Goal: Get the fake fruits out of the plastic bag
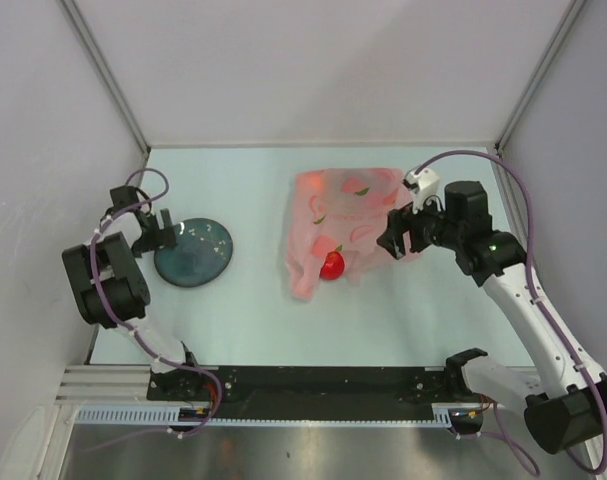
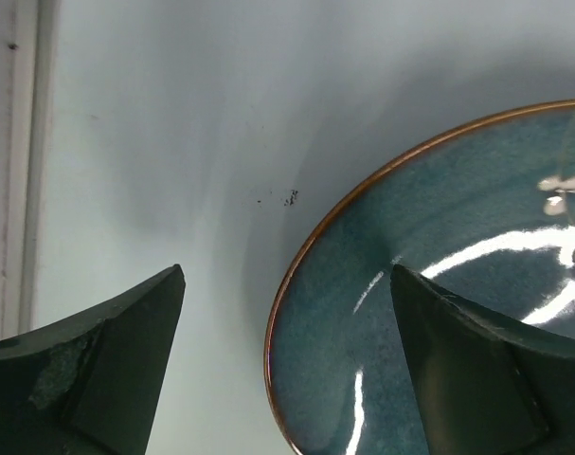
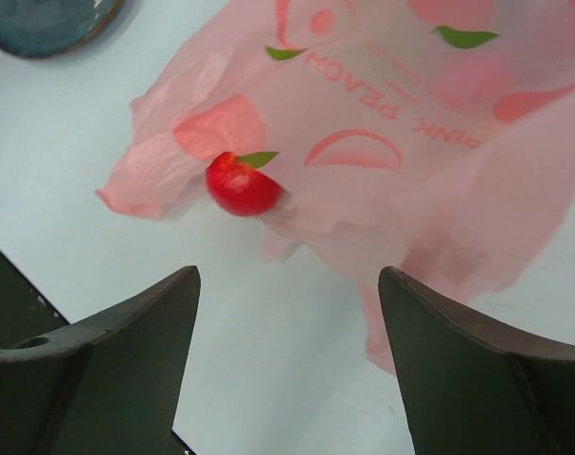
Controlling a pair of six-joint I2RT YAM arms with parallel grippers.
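Bag: my target, the plastic bag (image 1: 343, 215), lies crumpled on the table (image 1: 253, 320), at 3 o'clock from the plate (image 1: 193, 251) and well apart from it.
Fruit: one red fruit (image 1: 331, 265) shows at the bag's 6 o'clock edge. From the right wrist view I cannot tell whether film still wraps part of it. Any other fruits are lost to me among the printed motifs.
Right gripper: the right gripper (image 1: 401, 238) hangs at the bag's 3 o'clock edge, fingers spread wide with nothing between them.
Left gripper: the left gripper (image 1: 155, 232) hovers at the plate's 10 o'clock rim, fingers apart and empty, one over the plate and one over bare table.
Handling, fruit: I judge it light, hard and glossy, so it is likely to squirt out of a shallow pinch. I would close across its widest part.
Handling, bag: it looks thin, limp and crinkly. I expect it to drag along with anything lifted, so I would pin a loose corner while the fruit comes out.
Risk: catching film together with the fruit.
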